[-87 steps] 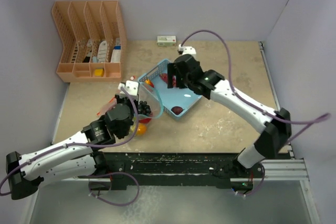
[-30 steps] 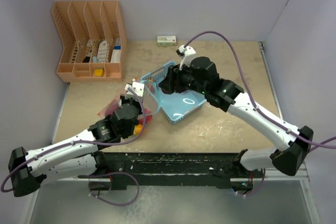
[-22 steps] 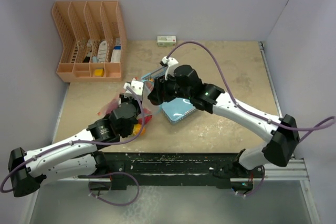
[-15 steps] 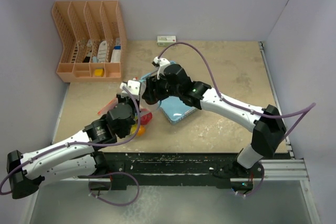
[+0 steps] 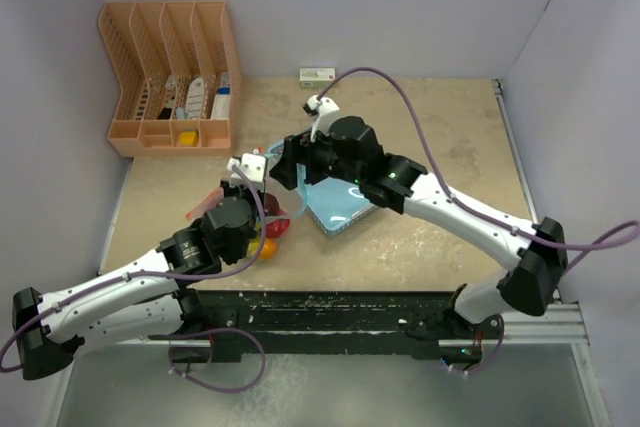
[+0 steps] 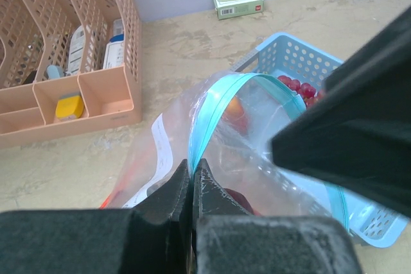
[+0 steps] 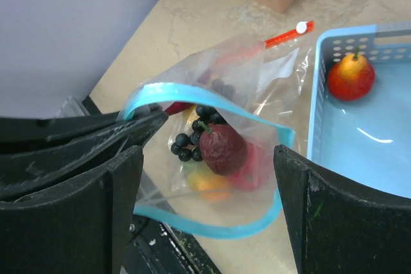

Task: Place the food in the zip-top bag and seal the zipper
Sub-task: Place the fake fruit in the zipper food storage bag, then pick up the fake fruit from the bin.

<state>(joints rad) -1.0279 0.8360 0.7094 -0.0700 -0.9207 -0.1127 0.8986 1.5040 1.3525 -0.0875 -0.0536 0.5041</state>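
Zip-top bag rim within tight left hand, beneath wide right hand

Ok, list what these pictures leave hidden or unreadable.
Top view: inside of the bag, under the left gripper and right gripper.
Left wrist view: much of the basket, behind the blurred right gripper.
Right wrist view: basket runs off the right edge; remaining food uncountable.
Box: print too small.

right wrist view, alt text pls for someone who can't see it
An open zip-top bag, framed by the open right tool, holds dark grapes, a round maroon fruit and an orange piece. A blue basket at right holds one red-yellow fruit.
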